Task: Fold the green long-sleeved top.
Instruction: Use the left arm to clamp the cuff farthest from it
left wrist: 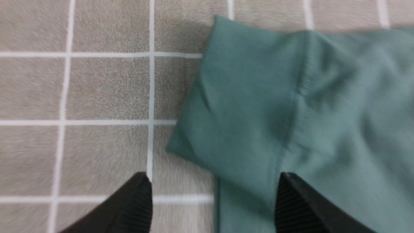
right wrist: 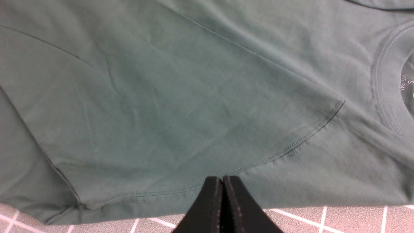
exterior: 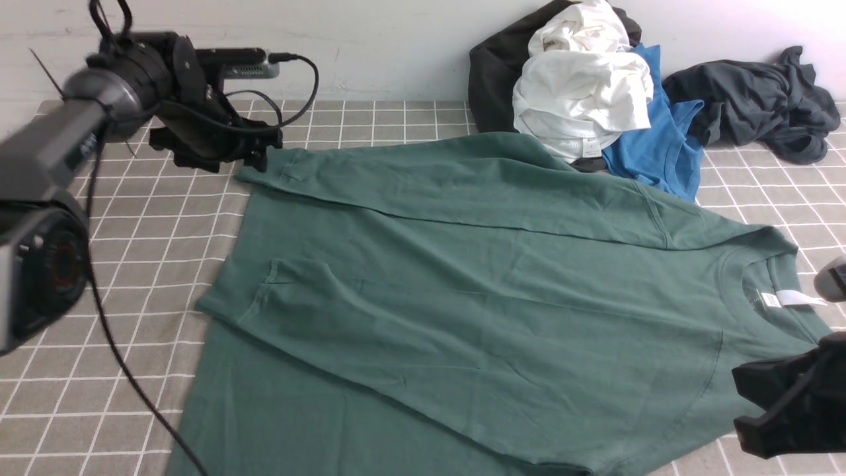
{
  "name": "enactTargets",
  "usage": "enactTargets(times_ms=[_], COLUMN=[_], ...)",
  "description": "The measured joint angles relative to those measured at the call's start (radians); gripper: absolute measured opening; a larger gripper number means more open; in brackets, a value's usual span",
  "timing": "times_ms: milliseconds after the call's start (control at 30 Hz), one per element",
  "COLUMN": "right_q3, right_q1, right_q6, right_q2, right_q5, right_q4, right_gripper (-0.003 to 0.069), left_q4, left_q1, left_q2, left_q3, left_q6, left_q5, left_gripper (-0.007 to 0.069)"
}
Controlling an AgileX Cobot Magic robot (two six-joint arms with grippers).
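The dark green cotton long-sleeved top (exterior: 462, 277) lies spread across the centre of the grey checked table (exterior: 152, 251), with both sleeves laid over its body, probably to narrow it for folding. At upper left, the left end effector (left wrist: 213, 200) stands wide and empty over a cuff (left wrist: 245, 103). At lower right, the right end effector (right wrist: 222, 183) is pressed closed and holds nothing.
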State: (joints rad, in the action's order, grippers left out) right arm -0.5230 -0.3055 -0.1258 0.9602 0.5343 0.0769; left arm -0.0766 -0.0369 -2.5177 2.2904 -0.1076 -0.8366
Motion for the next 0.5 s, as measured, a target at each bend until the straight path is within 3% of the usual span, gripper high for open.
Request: enactTargets(times_ms=[67,100,233,333,500], right_q3=[0.0,0.0,0.0,0.0,0.0], right_q1=[0.0,0.0,0.0,0.0,0.0], right_q6=[0.0,-0.001,-0.002,-0.008,-0.012], right_q2=[0.0,0.0,0.0,0.0,0.0], right_q5=[0.0,0.0,0.0,0.0,0.0], right_q4=[0.0,0.0,0.0,-0.003,-0.02], right_gripper=[-0.001,-0.001,-0.001,-0.001,-0.001], left_q4=[0.012,0.028,0.04,0.036,0.063], left_q1=[0.0,0.0,0.0,0.0,-0.008], left_q2=[-0.045,-0.104,-0.147,-0.149,-0.087], left_q3=[0.048,0.1,0.179,0.206,0.253], left_q6=[-0.042,-0.116,-0.192,-0.165,-0.045], left_q5=[-0.001,0.0,0.007,-0.032,-0.245], left_gripper=[0.0435,0.0398,0.0246,0.0073,0.0013])
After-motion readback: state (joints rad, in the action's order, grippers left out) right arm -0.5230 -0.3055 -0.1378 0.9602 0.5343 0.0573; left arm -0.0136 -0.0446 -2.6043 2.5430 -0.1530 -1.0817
